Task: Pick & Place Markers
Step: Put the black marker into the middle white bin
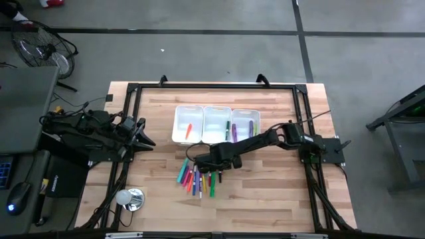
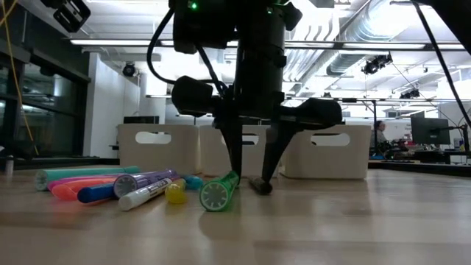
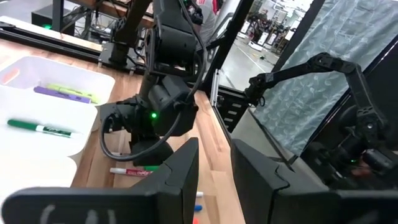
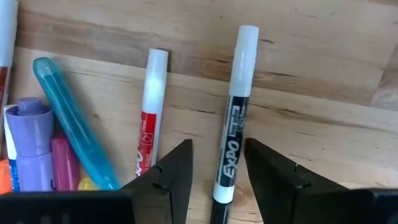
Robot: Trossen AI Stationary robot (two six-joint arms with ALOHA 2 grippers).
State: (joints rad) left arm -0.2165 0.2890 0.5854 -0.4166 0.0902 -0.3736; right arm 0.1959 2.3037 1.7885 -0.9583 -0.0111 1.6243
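Several markers (image 1: 196, 178) lie in a loose pile on the wooden table, near of three white bins. My right gripper (image 1: 216, 171) points down at the pile's right side, open. Its fingertips (image 2: 254, 173) reach the tabletop. In the right wrist view the gripper (image 4: 217, 149) straddles a white marker with a black label (image 4: 235, 118), which lies flat. A red-labelled marker (image 4: 149, 118), a teal one (image 4: 74, 124) and a purple one (image 4: 28, 143) lie beside it. A green marker (image 2: 218, 193) lies just in front. My left gripper (image 1: 145, 133) waits at the table's left, open (image 3: 214, 152).
The white bins (image 1: 217, 124) stand in a row behind the pile; the left one holds an orange marker (image 1: 188, 129), and the others hold green and purple markers (image 1: 251, 126). A round silver object (image 1: 129, 197) sits near the left front. Black frame rails (image 1: 212, 86) border the table.
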